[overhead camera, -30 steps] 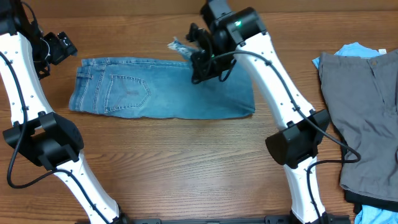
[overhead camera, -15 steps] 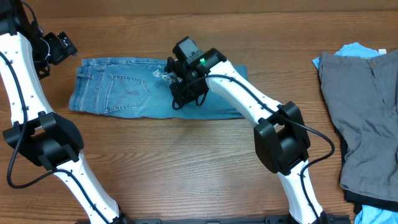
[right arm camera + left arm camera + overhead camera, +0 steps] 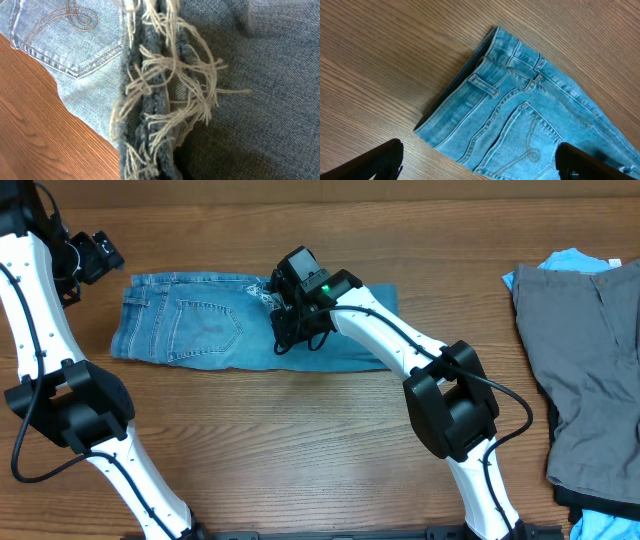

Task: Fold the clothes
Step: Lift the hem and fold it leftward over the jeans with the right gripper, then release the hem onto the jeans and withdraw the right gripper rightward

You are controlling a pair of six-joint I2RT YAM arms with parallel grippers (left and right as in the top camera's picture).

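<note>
On the tabletop (image 3: pixel 300 450), right fingers (image 3: pixel 279 310) clench the jeans' (image 3: pixel 190 330) frayed hems (image 3: pixel 160 90); left fingers (image 3: pixel 377 160) gape near the waistband (image 3: pixel 485 85); grey trousers (image 3: pixel 590 370) overlie a bright-blue garment (image 3: pixel 565 262) at right.

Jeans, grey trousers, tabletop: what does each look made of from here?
The jeans: light-blue faded denim, matte, seen in the twill weave, tan topstitching and frayed hem of loose pale threads. The grey trousers: smooth, thinner woven cloth, probably cotton blend; weave too small to tell. The table: wood or wood-look laminate, brown grain lines, slight sheen.
</note>
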